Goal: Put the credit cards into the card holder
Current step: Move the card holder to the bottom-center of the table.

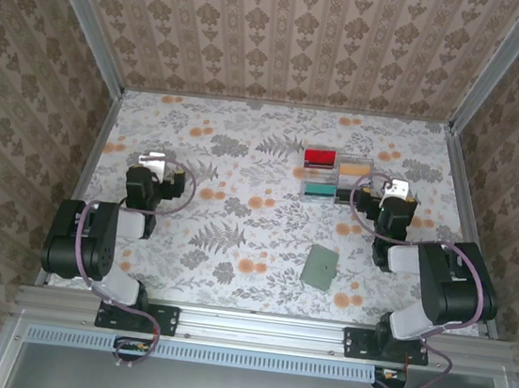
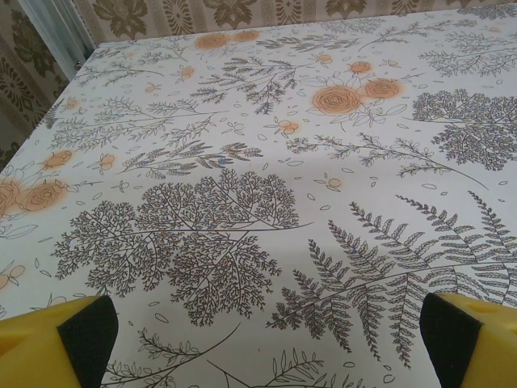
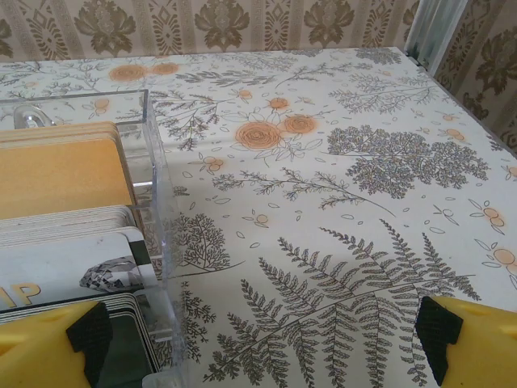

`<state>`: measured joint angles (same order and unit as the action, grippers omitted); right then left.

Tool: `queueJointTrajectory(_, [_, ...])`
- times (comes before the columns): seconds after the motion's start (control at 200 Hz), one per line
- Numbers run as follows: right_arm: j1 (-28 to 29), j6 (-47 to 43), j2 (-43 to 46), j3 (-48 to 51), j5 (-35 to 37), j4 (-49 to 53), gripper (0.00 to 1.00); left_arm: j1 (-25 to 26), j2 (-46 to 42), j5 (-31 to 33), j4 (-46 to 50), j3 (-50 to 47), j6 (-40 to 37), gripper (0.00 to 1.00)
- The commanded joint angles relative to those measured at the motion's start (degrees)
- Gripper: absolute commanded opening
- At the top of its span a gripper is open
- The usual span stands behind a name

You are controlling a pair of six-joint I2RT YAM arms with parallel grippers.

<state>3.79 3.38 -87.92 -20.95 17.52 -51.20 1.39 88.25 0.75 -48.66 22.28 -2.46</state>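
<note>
Both grippers are seen with their fingers spread wide and nothing held between them. The left gripper [image 1: 155,160] is positioned over the bare floral table [image 1: 235,238] on the left side, well apart from every task item; in its wrist view, only fern and flower print is seen between its yellow fingers [image 2: 48,343]. The right gripper [image 1: 394,190] is placed at the right end of a clear plastic tray [image 1: 375,159], which stands right of centre toward the far side. In the tray the credit cards are sorted by colour: red cards [image 1: 320,156] in the far left compartment, tan-orange cards [image 1: 355,168] in the far right, teal cards [image 1: 318,190] in the near left, and whitish cards [image 3: 73,255] in the near right, with a separate stack of dark cards in front of that stack. In the right wrist view one finger is seen over the near right compartment and the other out over the open table beyond the tray's wall; whether the cards are touched by that finger cannot be told. The card holder [image 1: 320,266] is laid flat on the table, slightly turned, near and right of centre, well apart from the tray and from both grippers. No card is seen on or in it.
</note>
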Motion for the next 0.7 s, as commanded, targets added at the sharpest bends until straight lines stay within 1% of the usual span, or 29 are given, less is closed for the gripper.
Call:
queueJointTrajectory(0.0, [-0.27, 0.31, 0.34, -1.02, -0.76, -0.5, 1.0, -0.47, -0.18, -1.04, 0.22, 1.18, -0.89, 1.0])
queueJointTrajectory(0.48, [-0.28, 0.31, 0.27, -0.96, -0.87, -0.63, 1.0, -0.42, -0.3, -1.11, -0.02, 1.01, -0.97, 1.0])
queueJointTrajectory(0.56, [-0.27, -0.22, 0.38, -0.89, -1.57, -0.77, 1.0, -0.31, -0.65, -3.01, -1.49, 0.02, -1.79, 1.0])
queueJointTrajectory(0.63, [-0.06, -0.89, 0.59, -1.02, -2.8, -0.39, 1.0, 0.34, -0.87, -2.23, -2.91, -0.88, -2.27, 1.0])
queueJointTrajectory(0.695, [0.38, -1.34, 0.69, -0.78, -2.48, -0.87, 1.0, 0.7, -0.97, -1.63, -4.27, -1.65, -2.46, 1.0])
